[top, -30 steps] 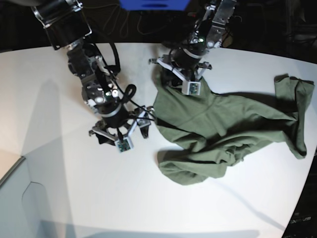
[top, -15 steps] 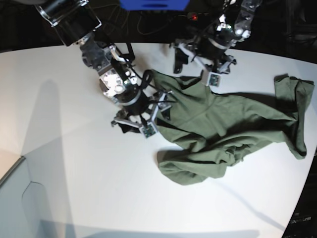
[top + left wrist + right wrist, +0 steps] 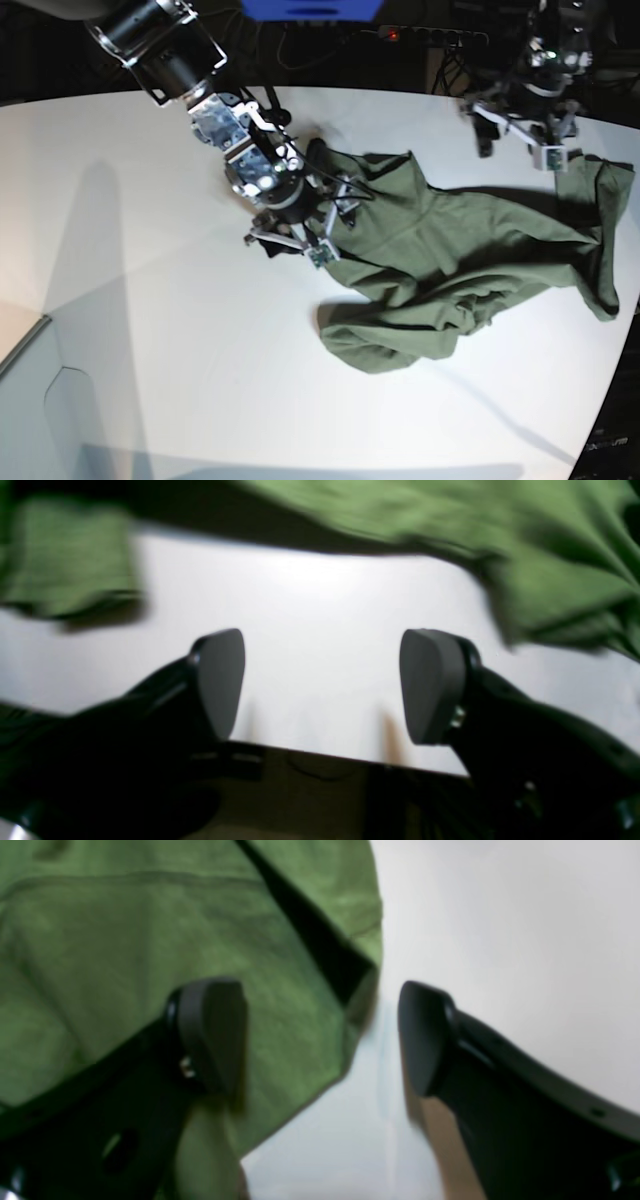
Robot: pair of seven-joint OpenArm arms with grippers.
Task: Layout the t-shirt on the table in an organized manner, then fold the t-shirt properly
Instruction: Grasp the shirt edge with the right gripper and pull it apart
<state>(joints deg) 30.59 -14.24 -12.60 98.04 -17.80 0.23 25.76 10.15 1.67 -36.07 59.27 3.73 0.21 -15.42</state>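
The dark olive-green t-shirt [image 3: 470, 250] lies crumpled on the white table [image 3: 150, 350], right of centre, with one end bunched near the front. My right gripper [image 3: 298, 232] is open at the shirt's left edge. In the right wrist view its left finger [image 3: 212, 1032] is over the cloth [image 3: 125, 940] and the other finger is over bare table. My left gripper [image 3: 520, 130] is open and empty above the table's far right. In the left wrist view it [image 3: 325, 685] hovers over bare table, with blurred cloth [image 3: 550, 555] beyond it.
The table's far edge [image 3: 330, 90] runs close behind both arms, with dark clutter and a blue object [image 3: 310, 8] past it. The curved table edge cuts across the lower right [image 3: 600, 400]. A grey surface [image 3: 30, 400] sits at the lower left.
My right gripper moved right to the shirt's left edge. My left gripper let go of the shirt's upper left part and swung to the far right. That part of the shirt settled flatter.
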